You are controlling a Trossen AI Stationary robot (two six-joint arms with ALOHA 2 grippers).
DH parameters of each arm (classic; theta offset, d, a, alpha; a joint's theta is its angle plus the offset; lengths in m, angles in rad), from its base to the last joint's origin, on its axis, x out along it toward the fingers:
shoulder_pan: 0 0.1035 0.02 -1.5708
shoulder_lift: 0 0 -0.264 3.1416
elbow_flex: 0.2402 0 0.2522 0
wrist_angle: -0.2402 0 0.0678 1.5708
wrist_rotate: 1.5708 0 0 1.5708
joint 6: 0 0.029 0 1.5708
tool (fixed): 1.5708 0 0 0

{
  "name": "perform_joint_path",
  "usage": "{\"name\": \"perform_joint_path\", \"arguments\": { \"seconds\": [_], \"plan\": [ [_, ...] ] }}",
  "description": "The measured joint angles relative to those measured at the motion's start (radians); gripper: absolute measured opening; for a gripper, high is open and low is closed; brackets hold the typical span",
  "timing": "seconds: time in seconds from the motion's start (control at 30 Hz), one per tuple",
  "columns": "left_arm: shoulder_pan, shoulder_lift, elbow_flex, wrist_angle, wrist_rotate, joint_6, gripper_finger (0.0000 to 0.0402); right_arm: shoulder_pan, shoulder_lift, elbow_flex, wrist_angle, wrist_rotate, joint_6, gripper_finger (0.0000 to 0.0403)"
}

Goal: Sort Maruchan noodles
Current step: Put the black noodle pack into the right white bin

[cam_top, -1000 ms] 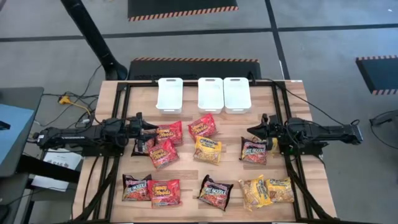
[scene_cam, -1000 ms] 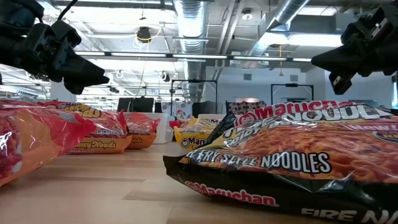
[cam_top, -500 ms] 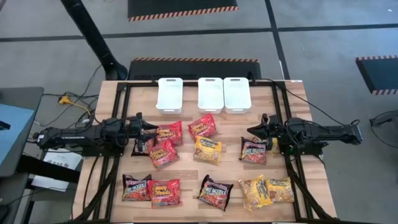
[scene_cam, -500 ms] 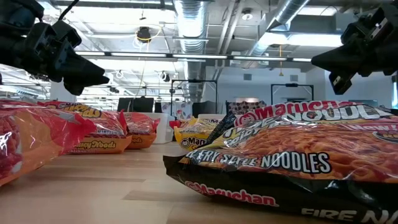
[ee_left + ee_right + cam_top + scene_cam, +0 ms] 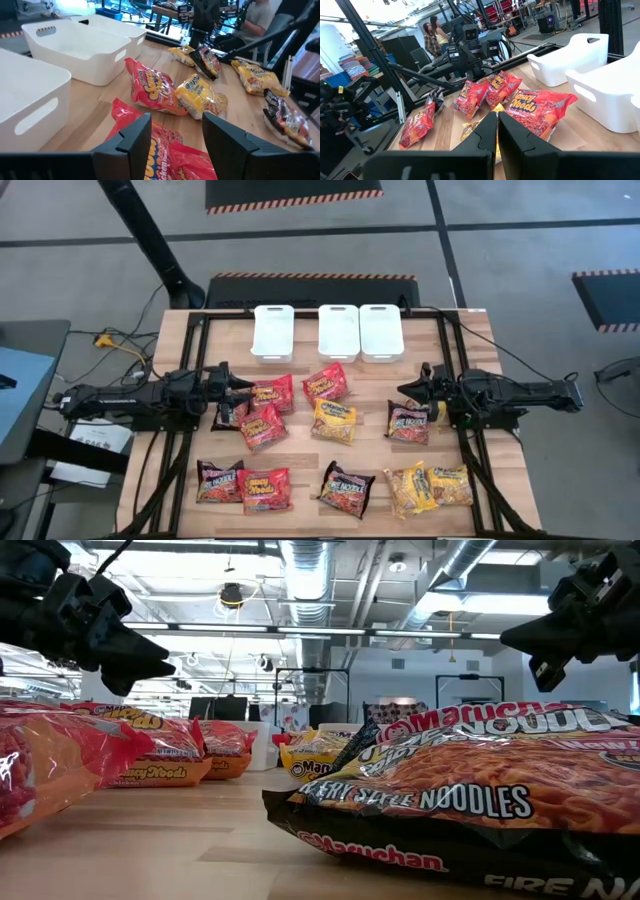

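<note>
Several Maruchan noodle packets lie flat on the wooden table. In the middle row are red ones (image 5: 270, 392) (image 5: 325, 382) (image 5: 262, 426), a yellow one (image 5: 334, 421) and a dark one (image 5: 408, 421). A near row holds dark (image 5: 346, 488), red (image 5: 263, 490) and yellow (image 5: 408, 488) packets. My left gripper (image 5: 243, 390) (image 5: 176, 131) hangs open above the table, just left of the red packets. My right gripper (image 5: 403, 393) (image 5: 497, 127) is shut and raised, near the dark packet. Neither touches a packet.
Three white bins (image 5: 273, 332) (image 5: 338, 331) (image 5: 381, 331) stand in a row at the table's far edge. A black frame (image 5: 197, 330) runs along the table's sides and far edge. Bare wood shows between the two packet rows. People sit in the room beyond (image 5: 437, 32).
</note>
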Motion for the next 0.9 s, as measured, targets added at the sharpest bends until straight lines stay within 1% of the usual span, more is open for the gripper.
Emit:
{"name": "perform_joint_path", "arguments": {
  "seconds": [0.23, 0.33, 0.5, 0.67, 0.77, 0.9],
  "plan": [
    [0.0, 0.0, 0.0, 0.0, -0.007, -0.197, 0.0164, 0.0, -0.002, 0.0, 0.012, 0.0, 0.0, 0.0043],
    [0.0, 0.0, 0.003, -0.002, -0.021, -0.207, 0.0164, -0.001, -0.002, 0.0, 0.038, 0.0, 0.003, 0.0043],
    [0.0, 0.0, 0.01, 0.02, -0.066, -0.229, 0.0164, -0.001, -0.002, 0.0, 0.121, 0.0, 0.076, 0.0043],
    [0.0, 0.0, 0.012, 0.034, -0.122, -0.332, 0.0164, -0.001, -0.002, 0.0, 0.193, 0.0, 0.129, 0.0043],
    [0.0, 0.0, 0.014, 0.034, -0.151, -0.388, 0.0164, -0.001, -0.002, 0.001, 0.208, 0.0, 0.157, 0.0043],
    [0.0, 0.0, 0.015, 0.034, -0.157, -0.426, 0.0164, 0.0, -0.002, 0.001, 0.205, -0.001, 0.207, 0.0043]
  ]
}}
